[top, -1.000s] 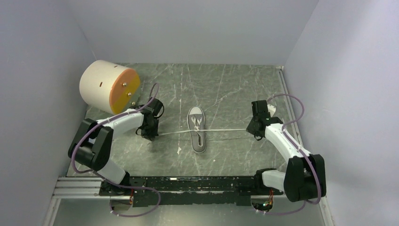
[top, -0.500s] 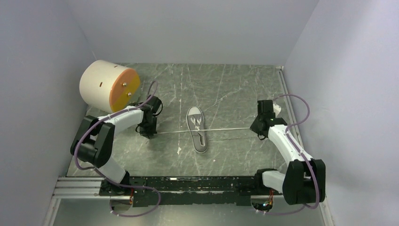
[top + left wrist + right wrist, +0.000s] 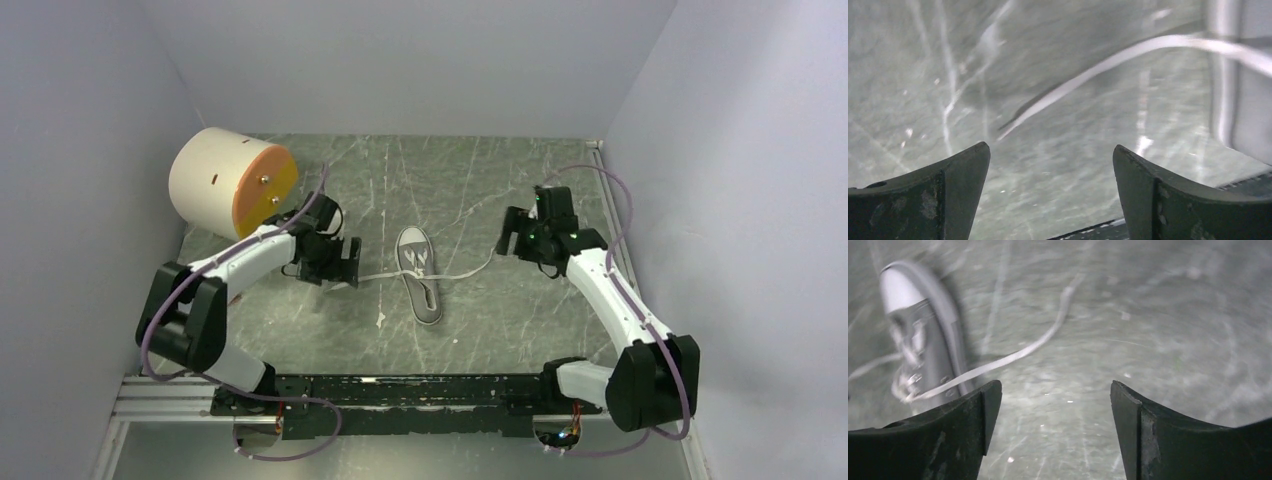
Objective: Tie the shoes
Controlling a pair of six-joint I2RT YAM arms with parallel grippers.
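Two hands spread, both empty: left hand (image 3: 345, 262) and right hand (image 3: 512, 232) flank the sneaker (image 3: 420, 278) at the middle of the surface (image 3: 520, 190). Laces (image 3: 1015, 355) trail slack either side; no bow visible, so I judge looping and cinching remain.

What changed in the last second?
Both let go: the left gripper and right gripper are now open, and the laces, taut before, lie slack. Both grippers moved in toward the shoe, the right one also farther from the bases. The shoe and drum stayed put.
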